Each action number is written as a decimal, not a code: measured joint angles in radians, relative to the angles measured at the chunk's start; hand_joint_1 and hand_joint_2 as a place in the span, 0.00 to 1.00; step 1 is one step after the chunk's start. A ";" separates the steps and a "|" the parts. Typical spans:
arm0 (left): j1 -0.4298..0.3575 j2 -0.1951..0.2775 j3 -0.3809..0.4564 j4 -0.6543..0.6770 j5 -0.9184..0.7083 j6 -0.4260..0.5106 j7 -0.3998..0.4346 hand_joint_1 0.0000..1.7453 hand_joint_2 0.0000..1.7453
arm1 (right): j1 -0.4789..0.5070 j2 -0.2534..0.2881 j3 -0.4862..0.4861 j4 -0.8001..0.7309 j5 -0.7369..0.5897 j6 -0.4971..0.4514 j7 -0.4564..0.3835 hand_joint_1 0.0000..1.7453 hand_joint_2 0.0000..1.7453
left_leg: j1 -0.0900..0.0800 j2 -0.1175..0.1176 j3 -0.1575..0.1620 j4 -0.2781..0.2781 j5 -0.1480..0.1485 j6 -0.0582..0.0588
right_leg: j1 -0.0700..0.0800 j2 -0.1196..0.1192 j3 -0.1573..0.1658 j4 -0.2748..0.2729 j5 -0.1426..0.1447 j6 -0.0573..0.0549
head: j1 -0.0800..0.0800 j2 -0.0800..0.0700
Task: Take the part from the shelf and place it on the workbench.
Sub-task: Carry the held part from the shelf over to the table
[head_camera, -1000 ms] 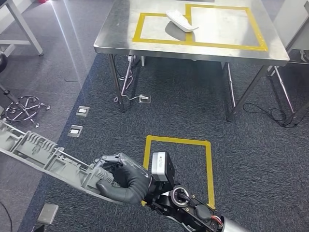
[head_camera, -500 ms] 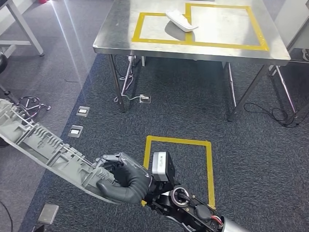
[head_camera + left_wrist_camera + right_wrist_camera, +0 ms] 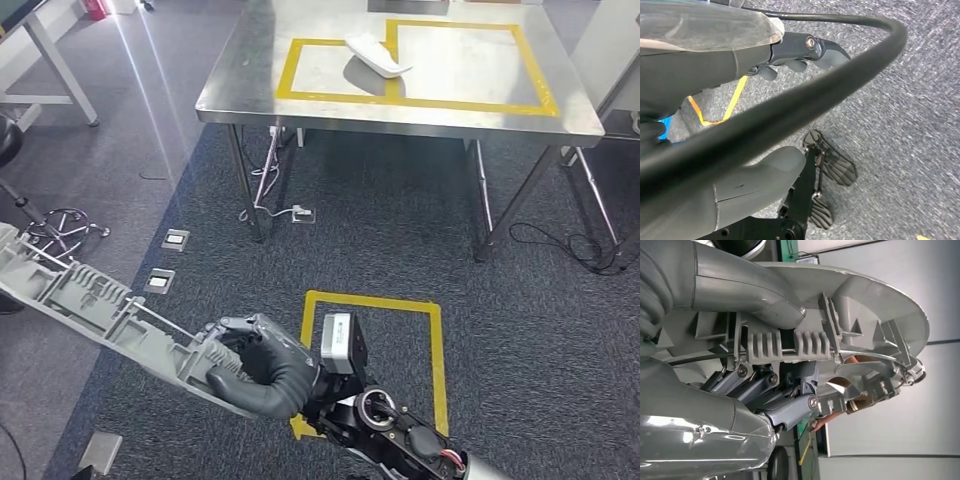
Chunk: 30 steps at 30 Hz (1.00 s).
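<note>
In the head view my right hand [image 3: 260, 365] grips one end of a long grey ribbed plastic part [image 3: 98, 310], which reaches out to the left, low over the carpet. Up close, the right wrist view has the fingers [image 3: 764, 385] and thumb clamped around the part [image 3: 866, 315]. The steel workbench [image 3: 249, 90] stands ahead at the top of the picture, marked with yellow tape rectangles. My left hand [image 3: 696, 70] hangs over the carpet, fingers apart, holding nothing.
A white part [image 3: 377, 55] lies on the workbench inside the tape. On the carpet, a yellow tape square [image 3: 434, 350] is just in front of me. Floor sockets [image 3: 175, 239], a chair base [image 3: 64, 225] and cables [image 3: 264, 195] under the bench lie to the left.
The whole view has shifted a little, so the camera moved; the workbench sits slightly lower in the picture. The part stays in my right hand, its far end wavering up and back down.
</note>
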 joint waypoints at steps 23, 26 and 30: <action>0.000 0.007 0.000 0.002 -0.001 0.001 0.002 0.00 1.00 | 0.009 -0.001 -0.014 0.006 0.005 -0.003 -0.005 0.98 1.00 | -0.003 0.000 -0.176 0.032 0.133 -0.020 | 0.014 0.010 0.313 -0.242 -0.058 -0.026 | -0.055 0.000; 0.002 0.007 0.000 0.002 0.000 0.001 0.002 0.00 1.00 | 0.010 -0.001 -0.014 0.006 0.005 -0.002 -0.004 0.98 1.00 | -0.004 0.000 -0.121 0.025 0.099 -0.006 | 0.014 -0.001 0.208 -0.064 -0.058 -0.018 | -0.040 0.000; 0.002 0.005 0.000 0.002 0.000 0.003 0.002 0.00 1.00 | 0.013 -0.001 -0.014 0.006 0.005 0.001 -0.004 0.98 1.00 | -0.009 -0.004 -0.043 0.025 0.041 -0.001 | 0.016 -0.002 0.081 0.003 -0.194 -0.018 | -0.026 0.000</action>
